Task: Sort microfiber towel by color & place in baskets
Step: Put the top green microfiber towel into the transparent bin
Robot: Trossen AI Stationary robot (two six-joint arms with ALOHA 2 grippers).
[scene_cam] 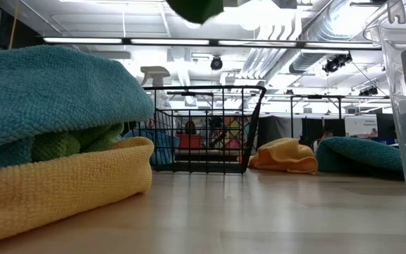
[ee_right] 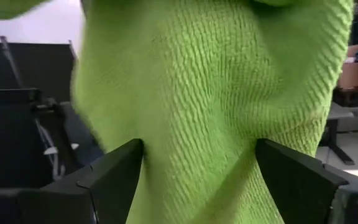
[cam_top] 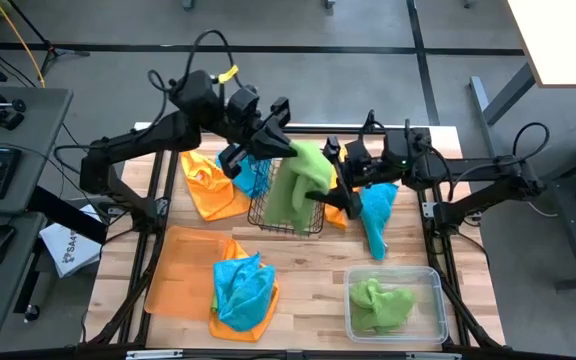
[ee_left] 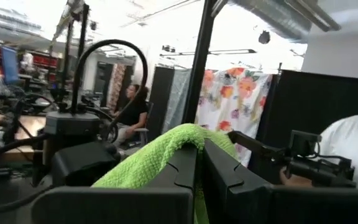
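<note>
While I hold both arms over the bench (cam_top: 308, 290):
Left gripper (cam_top: 290, 152): jaws clamped on the lime green towel (cam_top: 296, 185), hanging above the black wire basket (cam_top: 286, 212).
Right gripper (cam_top: 320, 190): jaws spread wide around that towel's lower part.
Clear tub (cam_top: 435, 290): one green towel (cam_top: 380, 303) inside.
Orange tray (cam_top: 173, 280): blue towel (cam_top: 242, 285) beside it.

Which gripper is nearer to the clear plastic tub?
Right. The right gripper is up-table of the clear tub beside the wire basket; the left gripper is beyond it, holding the green towel.
</note>
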